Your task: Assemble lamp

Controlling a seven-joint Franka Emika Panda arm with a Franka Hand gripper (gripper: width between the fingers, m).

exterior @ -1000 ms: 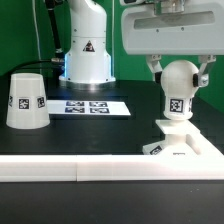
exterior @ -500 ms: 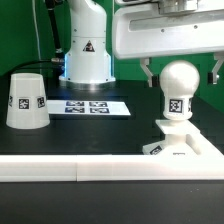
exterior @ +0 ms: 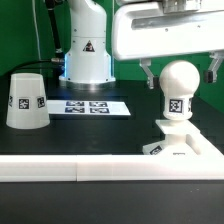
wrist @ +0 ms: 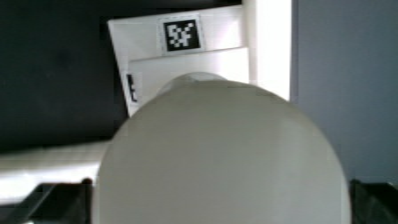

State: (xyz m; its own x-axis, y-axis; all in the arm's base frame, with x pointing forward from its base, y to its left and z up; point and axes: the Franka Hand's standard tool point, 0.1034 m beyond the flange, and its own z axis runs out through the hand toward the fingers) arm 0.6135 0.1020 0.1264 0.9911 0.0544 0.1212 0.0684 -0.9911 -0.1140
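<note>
The white round-headed bulb [exterior: 178, 92] stands upright with its neck in the low angular base [exterior: 182, 142] at the exterior view's right. My gripper [exterior: 180, 72] is right above it and open. Its fingers [exterior: 148, 72] stand apart on either side of the bulb's head and do not touch it. In the wrist view the bulb [wrist: 222, 150] fills most of the picture, and the base's tagged face [wrist: 178, 40] shows beyond it. The tapered shade [exterior: 26, 100] sits mouth-down at the exterior view's left.
The marker board [exterior: 92, 106] lies flat between the shade and the base. A long white rail bar [exterior: 100, 168] runs along the table's front edge. The arm's white pedestal [exterior: 86, 50] stands at the back.
The fingers were closed on the bulb's head and have now spread apart, letting it go. The bulb stays upright on the base.
</note>
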